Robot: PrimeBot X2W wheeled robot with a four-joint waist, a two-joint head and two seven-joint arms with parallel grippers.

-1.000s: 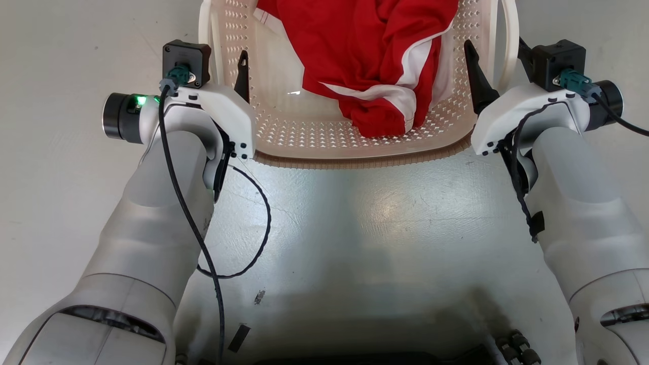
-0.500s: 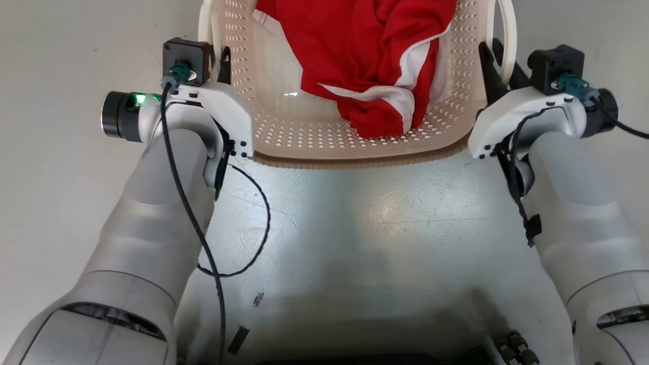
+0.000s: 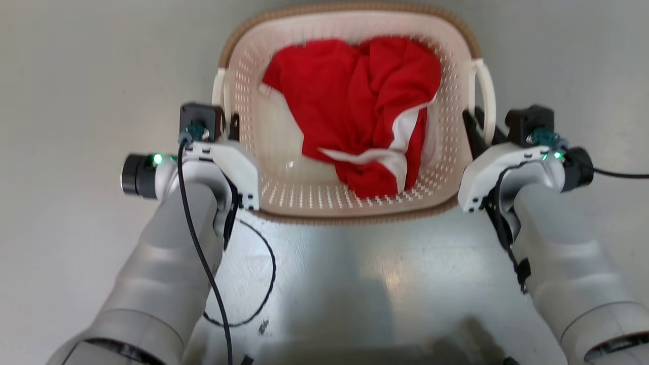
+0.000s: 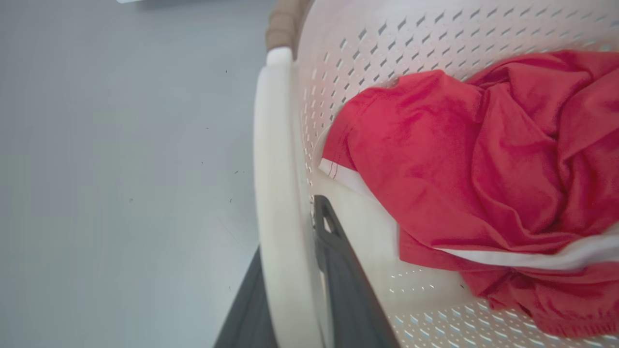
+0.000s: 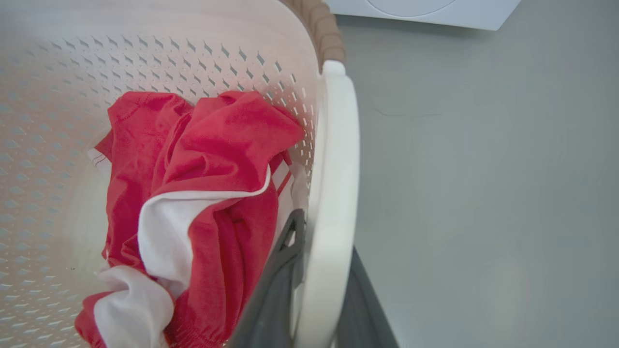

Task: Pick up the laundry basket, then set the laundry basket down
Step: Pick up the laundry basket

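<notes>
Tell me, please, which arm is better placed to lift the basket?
Neither: the left pincer is shut on the left handle, the right pincer on the right handle of the laundry basket, so both should lift together.

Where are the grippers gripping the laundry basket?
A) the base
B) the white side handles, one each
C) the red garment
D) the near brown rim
B: in the wrist views the left gripper clamps the left handle and the right gripper the right handle of the laundry basket.
</notes>
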